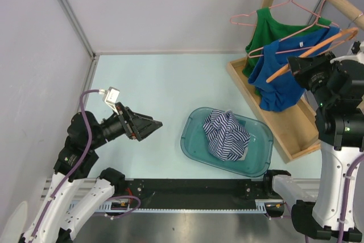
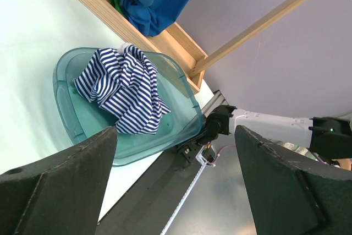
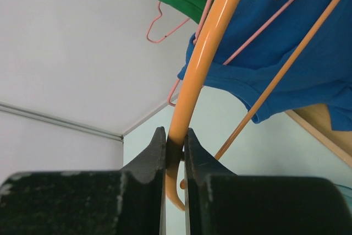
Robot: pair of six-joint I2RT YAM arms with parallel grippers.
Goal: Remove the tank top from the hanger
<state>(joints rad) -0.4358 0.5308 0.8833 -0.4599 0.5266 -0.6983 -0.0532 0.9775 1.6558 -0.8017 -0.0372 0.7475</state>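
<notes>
Pale green counter (image 1: 148,83). Light wooden rack (image 1: 284,135) along right edge. Teal translucent plastic tub (image 1: 193,140) by near edge, right of centre, holding crumpled navy-and-white striped garment (image 1: 227,134). Blue fabric tank top (image 1: 278,83) on pink plastic hanger, hung from rack toward far right corner. Right pincer (image 3: 175,141) clamped narrow on orange hanger's lower end. Left pincer (image 1: 154,124) wide, empty, toward near left corner.

I count three garments: one green top (image 1: 267,29), one blue top (image 1: 281,83) and one striped piece (image 1: 227,135). There are three hangers: one pink hanger (image 1: 282,3), a second pink hanger (image 1: 284,39) and one orange hanger (image 1: 333,40). One teal basin (image 1: 256,159) and one wooden rack (image 1: 284,136) stand on the surface (image 1: 148,83). I have two tools: my left tool (image 1: 156,123) and my right tool (image 3: 175,147).
</notes>
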